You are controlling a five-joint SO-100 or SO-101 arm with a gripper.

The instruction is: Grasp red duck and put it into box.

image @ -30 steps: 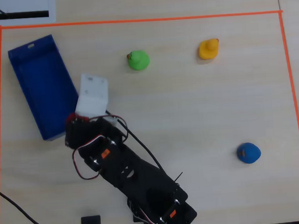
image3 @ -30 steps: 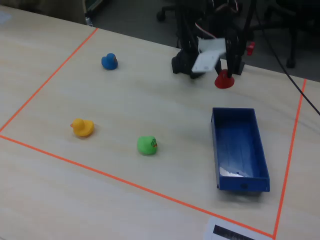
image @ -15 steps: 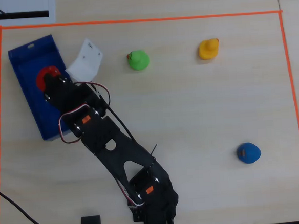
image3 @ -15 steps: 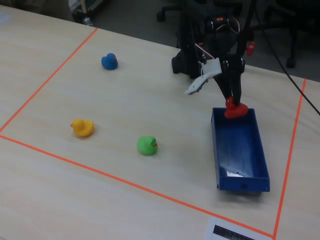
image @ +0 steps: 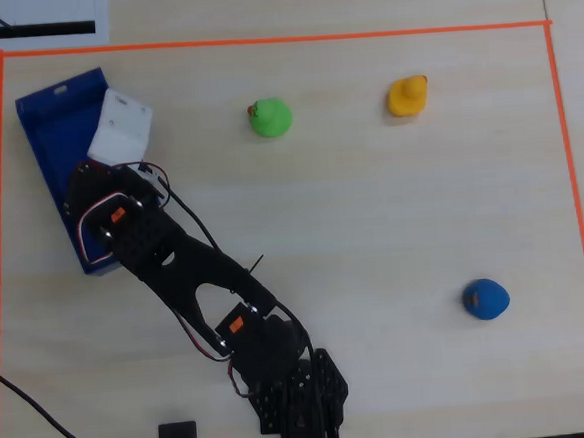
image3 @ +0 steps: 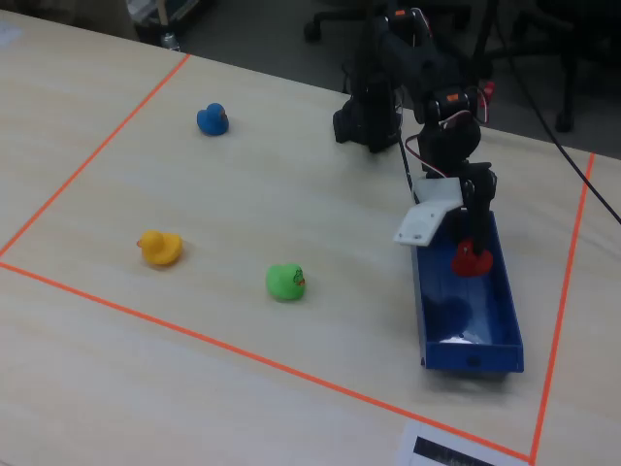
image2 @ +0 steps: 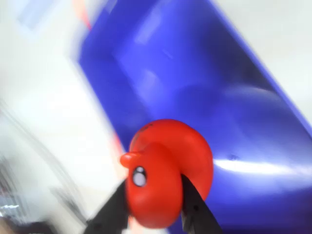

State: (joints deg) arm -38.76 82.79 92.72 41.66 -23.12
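The hand [image3: 469, 254] is clamped on the red duck [image3: 471, 259], its two dark fingers [image2: 194, 207] pinching the toy from either side in the wrist view (blurred, but the duck's beak and eye are plain). It holds the duck over the inside of the blue box [image3: 490, 330], a little above the floor, about midway along the box's length. In the fixed view the green duck [image3: 285, 282] sits on the counter [image3: 243, 184] to the left of the box, the yellow duck [image3: 160, 247] farther left, and the blue duck [image3: 212, 118] farthest off.
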